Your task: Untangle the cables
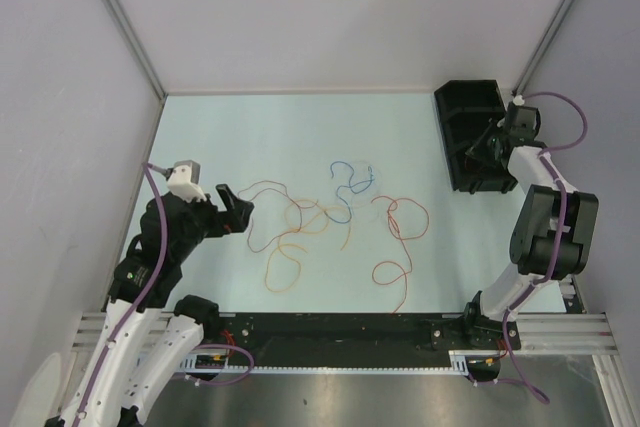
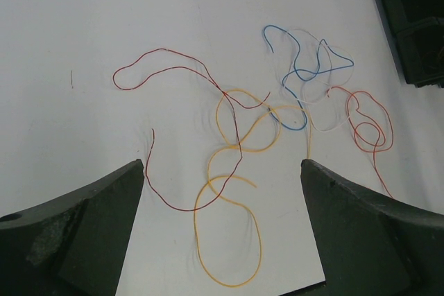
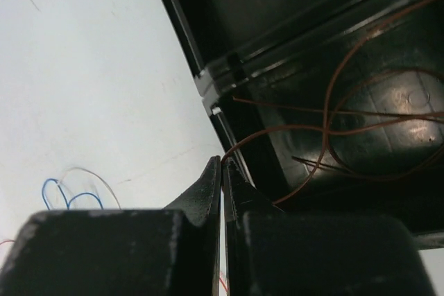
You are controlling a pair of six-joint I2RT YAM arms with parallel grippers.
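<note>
Pale table (image 1: 300, 127), cables (image 2: 236, 136); left end effector (image 2: 222, 166) open, right end effector (image 3: 222, 161) gripping brown cable (image 3: 328, 119)

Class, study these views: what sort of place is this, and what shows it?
Probably a robotics lab test cell: a left arm and right arm bolted to a rail, grey panels walling a pale table, and coloured cables laid out beside a black bin.

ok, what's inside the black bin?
A brown cable, looped in one compartment, its end seemingly pinched by the shut right gripper. The bin's other compartments are partly covered by the arm.
</note>
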